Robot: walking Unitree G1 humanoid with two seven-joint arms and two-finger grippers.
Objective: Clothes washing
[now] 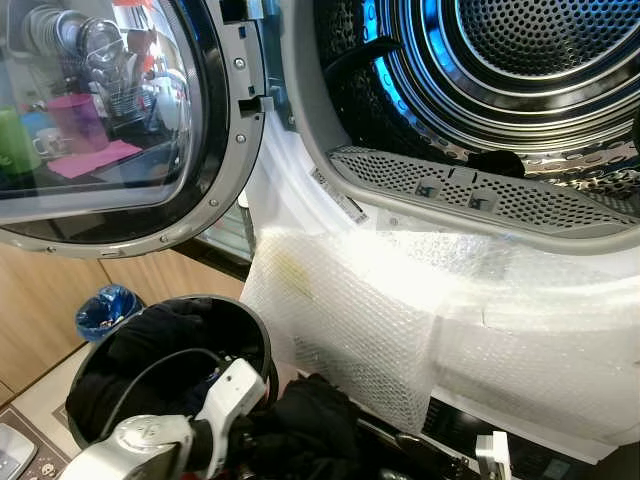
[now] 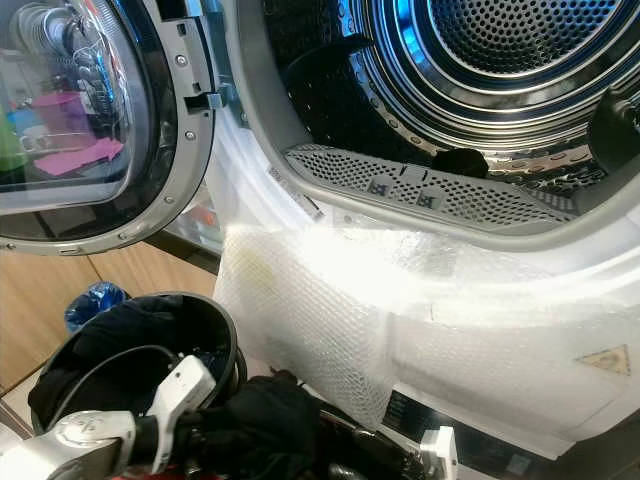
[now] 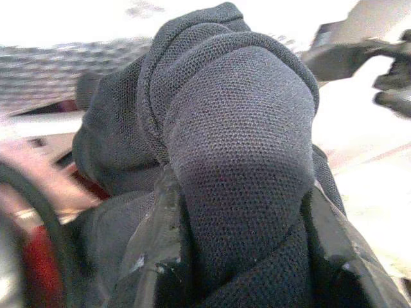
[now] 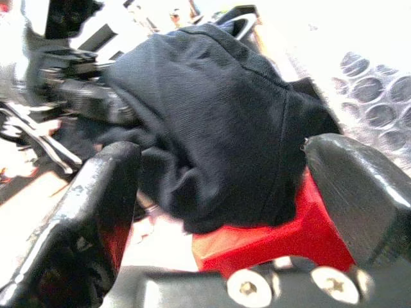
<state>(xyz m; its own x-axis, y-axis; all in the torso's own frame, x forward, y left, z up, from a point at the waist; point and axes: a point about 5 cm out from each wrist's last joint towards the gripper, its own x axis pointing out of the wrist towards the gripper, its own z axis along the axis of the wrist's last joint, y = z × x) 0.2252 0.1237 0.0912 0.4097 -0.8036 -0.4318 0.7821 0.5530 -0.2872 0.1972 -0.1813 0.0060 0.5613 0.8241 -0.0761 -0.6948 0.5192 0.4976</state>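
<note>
Loading only partly done, by the look of it. Washer door point(image 1: 110, 120) hangs open to the left of the drum point(image 1: 520, 80); inside the drum one small dark item point(image 1: 495, 162) lies at the bottom near the front lip, otherwise bare metal. Bubble wrap point(image 1: 400, 320) covers the machine front below the drum opening. Black bucket point(image 1: 255, 335) sits below and left of the drum, with more dark clothes point(image 1: 150, 350) inside. Left gripper point(image 3: 237, 256) is shut tight on a bunched dark garment point(image 1: 310, 420), held beside the bucket, low under the drum opening. Right gripper point(image 4: 225, 192) has fingers spread wide, holding nothing, facing the same garment from close by. Left to do, judging by this: lift this garment into the drum, then empty the rest of the bucket, close the door.
</note>
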